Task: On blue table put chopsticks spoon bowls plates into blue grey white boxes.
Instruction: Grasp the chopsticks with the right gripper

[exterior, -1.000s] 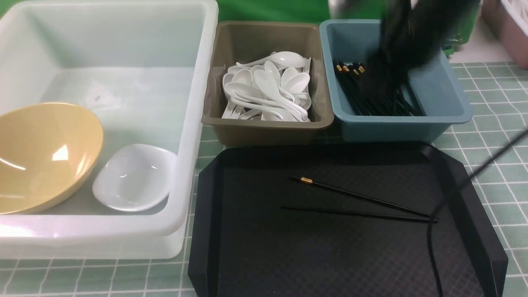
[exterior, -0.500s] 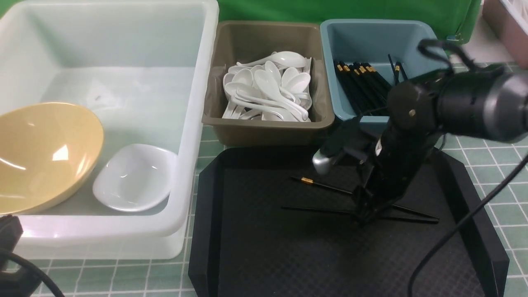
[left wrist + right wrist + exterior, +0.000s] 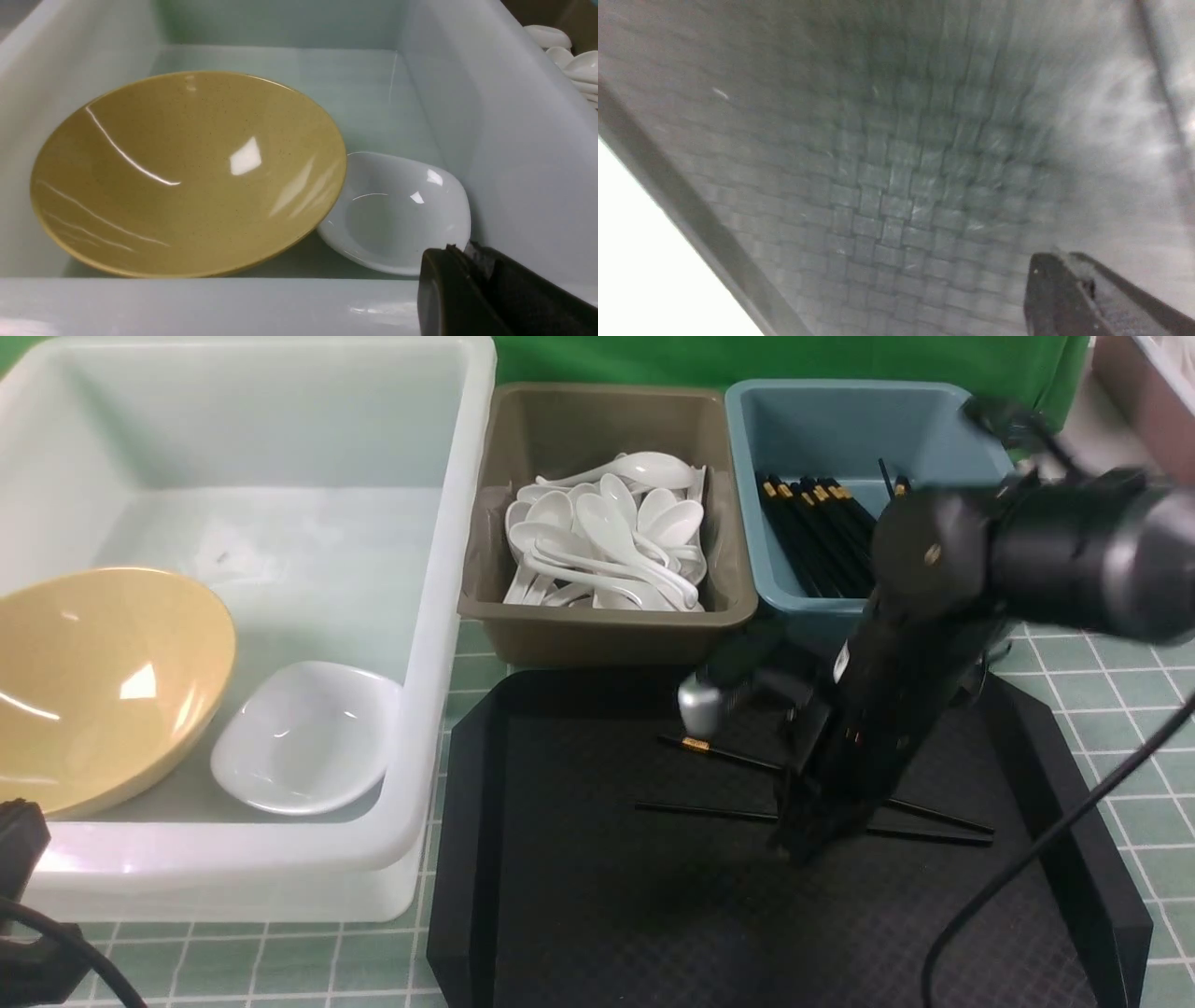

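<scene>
Chopsticks (image 3: 709, 813): two loose black sticks lie flat on the black tray (image 3: 579, 915), converging toward its right side. One shows a gold band. More are stowed in the dusty blue bin (image 3: 840, 429) behind.

Handling, as judged: light, stiff, thin and smooth. Lying flush on the tray's weave, they would likely roll or pivot if pinched off-centre. Recommended hold is near mid-length, across the shaft.

The right pincer (image 3: 801, 840) is closed, tip down just in front of the nearer stick about its middle. The stick is not clamped. The left pincer (image 3: 462, 261) is closed and empty, at the near rim of the white tub (image 3: 514, 140).

Only the front view shows both sticks and the right pincer's tip beside them. The right wrist view gives nothing but blurred weave. The left wrist view shows close up the tilted yellow bowl (image 3: 187, 172) beside the white dish (image 3: 397, 210) in the tub.
</scene>
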Robot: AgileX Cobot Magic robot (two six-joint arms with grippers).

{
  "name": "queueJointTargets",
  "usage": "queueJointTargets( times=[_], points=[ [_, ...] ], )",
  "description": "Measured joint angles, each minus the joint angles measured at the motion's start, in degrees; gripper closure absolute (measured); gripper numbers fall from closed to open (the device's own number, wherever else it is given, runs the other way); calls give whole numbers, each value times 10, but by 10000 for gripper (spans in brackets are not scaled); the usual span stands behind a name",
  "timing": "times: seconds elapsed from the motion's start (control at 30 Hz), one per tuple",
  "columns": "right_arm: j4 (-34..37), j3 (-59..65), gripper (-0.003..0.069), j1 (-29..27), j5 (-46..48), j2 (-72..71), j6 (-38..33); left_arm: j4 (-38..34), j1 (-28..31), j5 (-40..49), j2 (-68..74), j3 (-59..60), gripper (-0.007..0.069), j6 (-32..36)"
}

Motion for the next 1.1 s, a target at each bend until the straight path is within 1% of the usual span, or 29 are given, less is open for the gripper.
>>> queueJointTargets(
  times=[0.1, 0.17, 0.27, 0.33, 0.37, 0.43, 0.47, 0.5, 0.53, 0.6, 0.67, 0.7, 0.73, 0.77, 0.8, 0.87, 0.9, 0.97, 1.1],
  points=[
    [-7, -29, 624, -7, -23, -51, -18, 0, 0, -2, 0, 2, 622, 0],
    [-19, -36, 620, -15, -37, -58, -15, 0, 0, -4, 0, 3, 622, 0],
    [-33, -37, 582, -26, -37, -38, -4, 5, 0, -13, 0, 7, 622, 0],
    [-42, -35, 508, -30, -34, -7, 1, 12, 0, -21, 0, 12, 622, 0],
    [-43, -34, 501, -31, -34, -4, 1, 12, 0, -23, 0, 13, 622, 0],
    [-48, -31, 402, -31, -35, 37, -4, 17, 0, -36, 0, 17, 622, 0],
    [-50, -30, 375, -31, -38, 48, -9, 17, 0, -39, 0, 19, 622, 0],
    [-51, -30, 364, -31, -38, 54, -12, 17, 0, -40, 0, 19, 622, 0],
    [-56, -30, 333, -31, -41, 72, -16, 18, 0, -46, 0, 22, 622, 0],
    [-63, -30, 319, -31, -39, 88, -17, 18, 0, -55, 0, 26, 622, 0],
    [-63, -33, 331, -31, -34, 92, -18, 18, 0, -62, 0, 29, 622, 0],
    [-64, -35, 351, -31, -32, 94, -18, 19, 0, -66, 0, 30, 622, 1],
    [-65, -38, 388, -31, -25, 97, -18, 19, 0, -68, 0, 30, 622, 2],
    [-65, -38, 388, -31, -24, 96, -18, 19, 0, -70, 0, 30, 622, 2],
    [-66, -38, 454, -29, -12, 98, -18, 19, 0, -75, 0, 30, 622, 3],
    [-63, -38, 549, -24, 6, 98, -16, 19, 0, -76, 0, 30, 622, 4],
    [-61, -38, 583, -19, 13, 98, -16, 19, 0, -76, 0, 30, 622, 4],
    [-59, -38, 601, -6, 23, 94, -16, 19, 0, -76, 0, 30, 622, 7],
    [-57, -34, 602, 18, 39, 76, -16, 21, 0, -76, 0, 30, 622, 7]
  ],
)
